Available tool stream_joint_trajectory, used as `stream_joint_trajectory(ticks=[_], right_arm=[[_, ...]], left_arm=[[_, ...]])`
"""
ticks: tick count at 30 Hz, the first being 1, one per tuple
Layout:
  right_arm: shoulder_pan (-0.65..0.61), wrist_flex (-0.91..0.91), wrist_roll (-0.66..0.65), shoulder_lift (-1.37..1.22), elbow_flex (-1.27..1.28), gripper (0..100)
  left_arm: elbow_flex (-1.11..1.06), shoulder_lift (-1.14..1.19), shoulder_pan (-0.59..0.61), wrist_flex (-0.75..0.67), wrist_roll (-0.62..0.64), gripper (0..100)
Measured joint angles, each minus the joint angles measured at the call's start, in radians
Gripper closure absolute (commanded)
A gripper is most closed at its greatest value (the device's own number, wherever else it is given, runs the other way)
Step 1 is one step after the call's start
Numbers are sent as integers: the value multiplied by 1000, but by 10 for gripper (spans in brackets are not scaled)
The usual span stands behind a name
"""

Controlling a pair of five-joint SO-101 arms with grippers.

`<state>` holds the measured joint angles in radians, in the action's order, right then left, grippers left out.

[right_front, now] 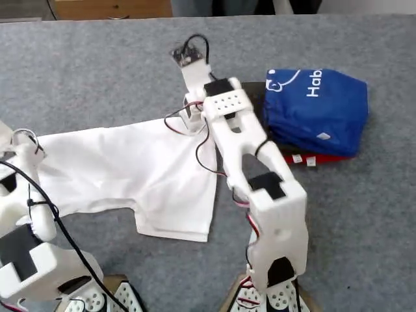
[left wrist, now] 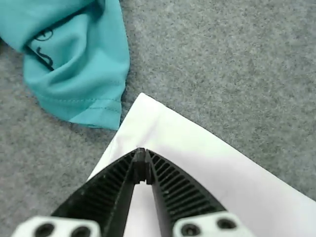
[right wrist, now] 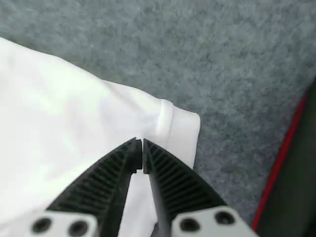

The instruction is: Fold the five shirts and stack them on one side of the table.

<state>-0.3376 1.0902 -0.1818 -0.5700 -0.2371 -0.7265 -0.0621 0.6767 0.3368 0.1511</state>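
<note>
A white shirt lies spread flat on the grey table. My left gripper is at the shirt's left edge. In the left wrist view its fingertips meet on a corner of the white shirt. My right gripper is at the shirt's far right corner, by the collar. In the right wrist view its fingertips are pressed together on the white shirt, just inside the collar band. A folded stack sits at the right, with a blue shirt on top and a red one beneath.
A crumpled teal shirt lies just beyond the white shirt's left corner. The edge of the stack is close to the right gripper. Bare grey table stretches in front of the stack, and along the far side.
</note>
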Motion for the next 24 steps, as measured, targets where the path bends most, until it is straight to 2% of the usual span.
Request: stream_joint_trajectory(ticks=[3, 5, 7, 11, 16, 20, 24], right_arm=[[43, -28, 2, -107, -43, 985], [54, -2, 5, -124, -75, 985], [55, 57, 18, -129, -104, 985], [48, 172, 23, -137, -195, 985], [-23, 344, 18, -137, -356, 986], [-92, 511, -41, -137, -500, 986], [-161, 649, -180, -130, -559, 986]], left_arm=[[-31, 20, 0, -129, 0, 973], [-18, 75, 0, -161, 0, 973], [20, 147, 0, -141, 0, 973], [144, 216, 14, -3, 0, 973], [158, 224, 40, -5, 0, 973], [118, 161, 57, -11, 0, 973], [31, 58, 58, -71, 14, 972]])
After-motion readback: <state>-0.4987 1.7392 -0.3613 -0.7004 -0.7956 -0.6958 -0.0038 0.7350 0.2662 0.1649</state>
